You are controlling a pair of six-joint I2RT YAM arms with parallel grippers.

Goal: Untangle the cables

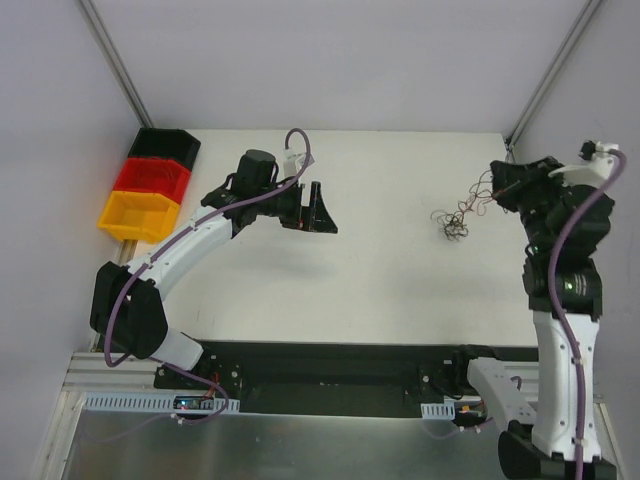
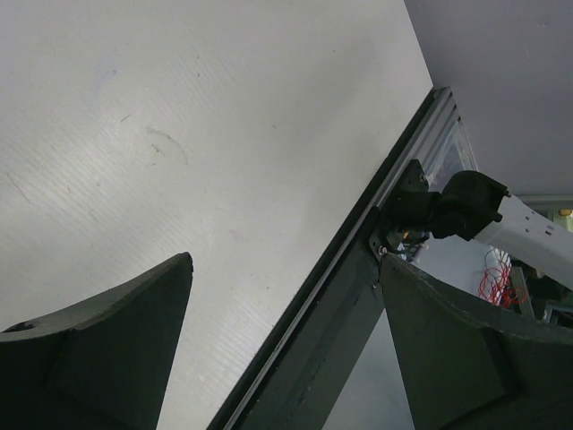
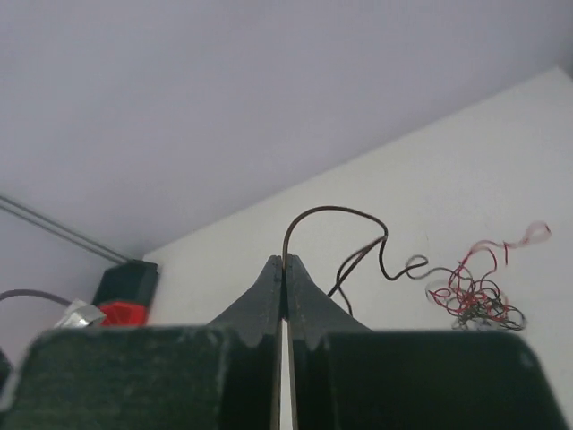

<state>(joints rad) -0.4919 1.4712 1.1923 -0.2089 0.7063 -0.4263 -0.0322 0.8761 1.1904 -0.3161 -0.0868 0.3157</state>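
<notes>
We are at the teasing-out step: our right gripper [image 3: 284, 273] pinches one dark strand [image 3: 333, 210] of the cables [image 1: 455, 224], knotted on the table [image 1: 380, 290] just beside it, our left gripper [image 1: 322, 210] hangs open well apart, and next, we judge, it should pin the knot.

The cables [image 1: 453, 225] (top view) blur into one clump.

I see the cables [image 1: 455, 222] on the desk [image 1: 380, 290] at its far right, one strand reaching right to my right tool [image 1: 497, 190], my left tool [image 1: 322, 212] over mid-desk, bins [image 1: 150, 190] at the left edge.
</notes>
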